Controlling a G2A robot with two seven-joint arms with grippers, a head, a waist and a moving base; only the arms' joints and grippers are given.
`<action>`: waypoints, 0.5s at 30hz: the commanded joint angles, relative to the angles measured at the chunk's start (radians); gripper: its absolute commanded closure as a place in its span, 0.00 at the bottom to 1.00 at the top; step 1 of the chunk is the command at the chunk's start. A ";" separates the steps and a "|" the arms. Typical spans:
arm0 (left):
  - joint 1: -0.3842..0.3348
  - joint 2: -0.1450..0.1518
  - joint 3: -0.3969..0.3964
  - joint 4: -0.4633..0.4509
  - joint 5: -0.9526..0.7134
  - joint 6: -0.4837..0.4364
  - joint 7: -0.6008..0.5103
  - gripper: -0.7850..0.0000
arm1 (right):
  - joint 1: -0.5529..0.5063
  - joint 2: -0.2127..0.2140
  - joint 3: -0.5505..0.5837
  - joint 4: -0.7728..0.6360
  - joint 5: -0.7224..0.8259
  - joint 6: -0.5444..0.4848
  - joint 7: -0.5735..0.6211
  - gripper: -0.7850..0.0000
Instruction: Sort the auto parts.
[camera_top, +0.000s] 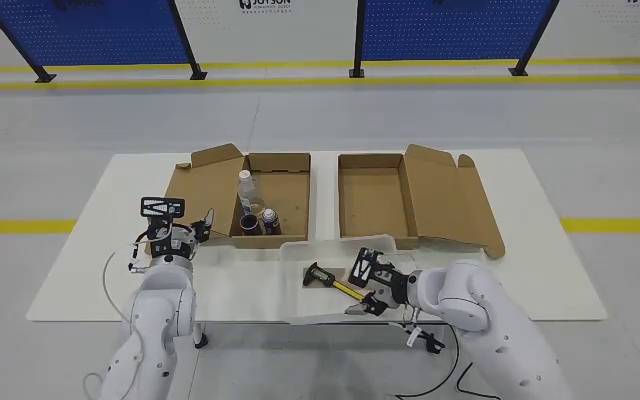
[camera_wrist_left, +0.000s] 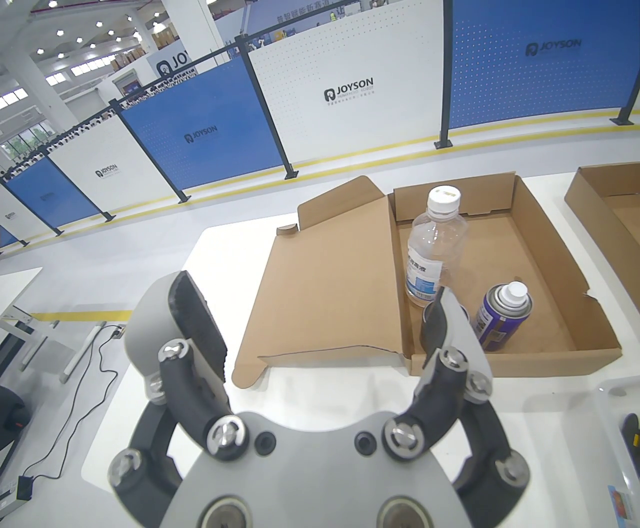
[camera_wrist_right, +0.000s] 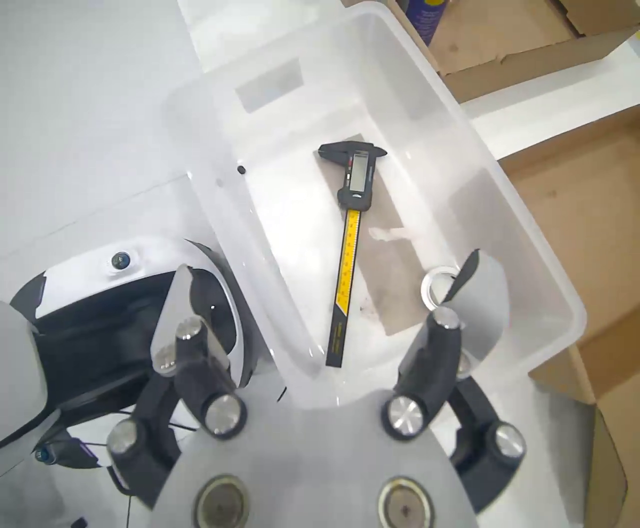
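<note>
Auto parts were lying in two places on the white tabletop (camera_top: 100, 250). A black digital caliper (camera_wrist_right: 350, 210) with a yellow scale lay flat on the bottom of the clear plastic bin (camera_wrist_right: 480, 145) at the near edge, and a small metal ring (camera_wrist_right: 425, 291) lay beside it, apart from the scale.

My right tool (camera_wrist_right: 327, 270) was over the near end of this bin with its fingers spread wide and nothing between them. One finger was well above the ring.

To the left of the bin stood the left cardboard box (camera_wrist_left: 500, 360) with its lid folded open. Inside it a clear bottle (camera_wrist_left: 432, 250) with a white cap stood upright. A purple spray can (camera_wrist_left: 500, 315) and a dark cup (camera_top: 248, 222) stood near the front wall, just beside the bottle.

My left tool (camera_wrist_left: 315, 300) was above the tabletop near the front left corner of this box. Its fingers were also spread apart and held nothing.

The right cardboard box (camera_top: 370, 200) stood open behind the bin, just beside the left one.
</note>
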 joint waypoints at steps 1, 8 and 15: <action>0.000 0.000 0.000 0.000 0.000 0.000 0.000 0.00 | 0.013 -0.001 -0.019 -0.004 -0.009 -0.003 0.001 0.00; 0.000 0.000 0.000 0.000 0.000 0.000 0.000 0.00 | 0.198 -0.038 -0.158 0.071 0.048 0.202 0.220 0.00; 0.000 0.000 0.000 0.000 0.000 0.000 0.000 0.00 | 0.419 -0.103 -0.333 0.192 0.126 0.343 0.373 0.00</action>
